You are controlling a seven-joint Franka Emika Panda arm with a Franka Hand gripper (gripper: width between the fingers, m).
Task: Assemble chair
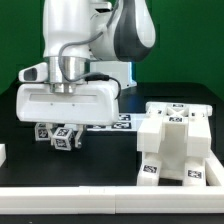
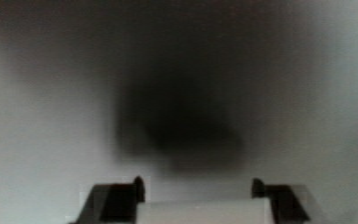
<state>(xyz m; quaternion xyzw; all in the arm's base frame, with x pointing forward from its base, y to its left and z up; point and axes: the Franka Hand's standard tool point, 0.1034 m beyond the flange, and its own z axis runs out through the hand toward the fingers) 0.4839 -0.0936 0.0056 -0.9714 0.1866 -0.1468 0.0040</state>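
My gripper (image 1: 60, 128) hangs low over the black table on the exterior view's left. Small white tagged chair parts (image 1: 62, 138) sit right under it, between and beside the fingers. In the blurred wrist view the two dark fingertips (image 2: 115, 196) stand close on either side of a pale white part (image 2: 194, 205) that fills the gap between them, so the gripper (image 2: 194, 192) looks shut on it. The partly built chair (image 1: 176, 145), a chunky white block structure with tags, stands on the exterior view's right, apart from the gripper.
The marker board (image 1: 124, 122) lies flat just behind the gripper. A white object (image 1: 3, 153) shows at the exterior view's left edge. A white rim (image 1: 110, 200) runs along the table's front. Green wall behind.
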